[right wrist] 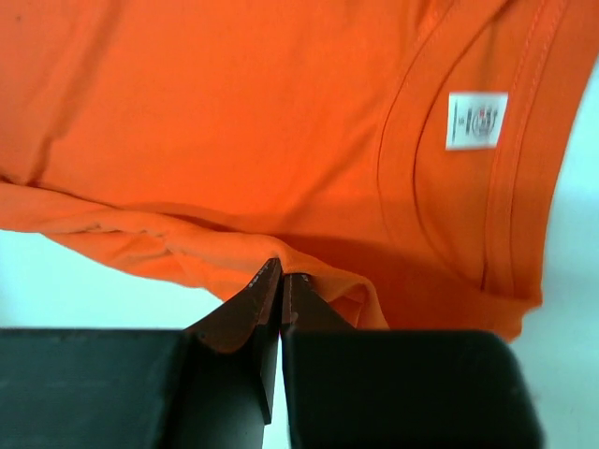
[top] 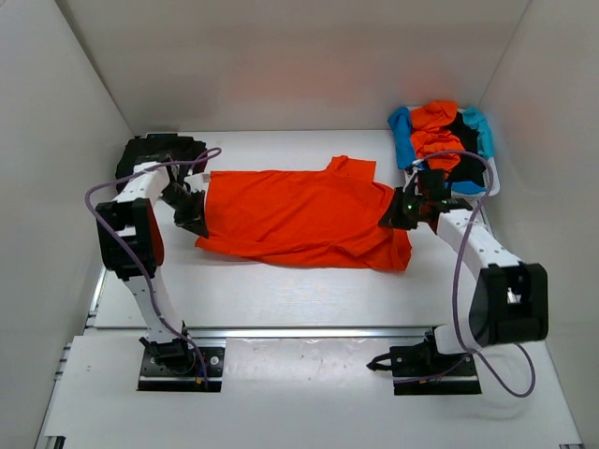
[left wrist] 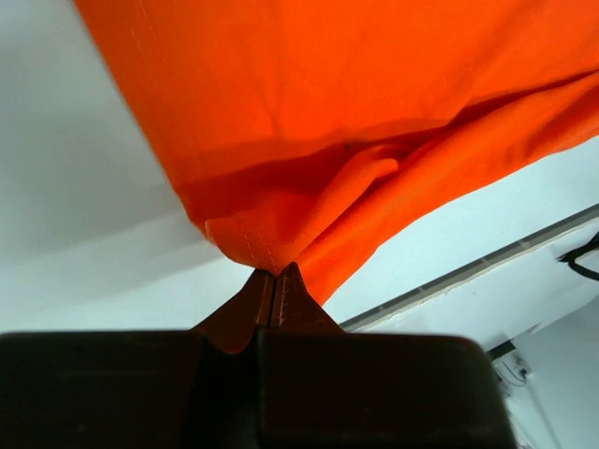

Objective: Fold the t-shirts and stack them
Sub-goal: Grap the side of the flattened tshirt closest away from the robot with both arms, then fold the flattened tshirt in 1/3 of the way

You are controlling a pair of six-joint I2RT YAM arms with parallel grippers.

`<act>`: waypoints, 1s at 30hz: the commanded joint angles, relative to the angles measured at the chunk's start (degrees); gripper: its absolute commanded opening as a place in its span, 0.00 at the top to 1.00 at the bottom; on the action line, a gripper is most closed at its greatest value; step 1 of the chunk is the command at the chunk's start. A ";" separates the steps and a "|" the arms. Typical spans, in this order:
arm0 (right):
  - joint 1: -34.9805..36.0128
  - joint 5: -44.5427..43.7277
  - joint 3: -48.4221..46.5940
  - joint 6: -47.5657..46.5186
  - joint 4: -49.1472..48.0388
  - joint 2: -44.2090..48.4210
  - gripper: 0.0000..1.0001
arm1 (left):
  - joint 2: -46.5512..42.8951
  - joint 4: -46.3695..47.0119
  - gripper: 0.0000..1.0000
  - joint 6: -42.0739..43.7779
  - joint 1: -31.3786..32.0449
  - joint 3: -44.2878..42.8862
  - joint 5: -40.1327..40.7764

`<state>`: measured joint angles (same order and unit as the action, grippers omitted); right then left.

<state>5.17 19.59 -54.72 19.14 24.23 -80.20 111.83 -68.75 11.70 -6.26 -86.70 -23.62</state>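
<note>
White walls [top: 281, 56] box in the white table [top: 281, 295]. Across the middle of the table the orange t-shirt [top: 299, 215] is stretched from 9 o'clock to 3 o'clock between my two hands. At 1 o'clock the basket [top: 493, 184] holds a pile of t-shirts [top: 440, 131] in orange, light blue and black. At 10 o'clock sits a dark bundle [top: 159, 150] I cannot make out. Only the overhead view shows these.

My left gripper [top: 194, 213] is pinched tight on the shirt's hem corner, which is seen close up from my left wrist. My right gripper [top: 401, 210] is clamped on a folded edge. Only my right wrist view shows the collar [right wrist: 398, 159] and, beside it, the small white label [right wrist: 477, 120].
</note>
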 commanded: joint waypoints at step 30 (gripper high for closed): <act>-2.44 -2.63 -20.80 -7.45 4.77 -15.26 0.49 | 11.75 1.95 0.08 -4.67 -1.12 -14.56 -6.18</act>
<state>2.96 17.78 -75.94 12.16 27.79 -100.01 125.27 -66.98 6.98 -6.57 -100.22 -26.63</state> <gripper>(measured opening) 0.504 0.840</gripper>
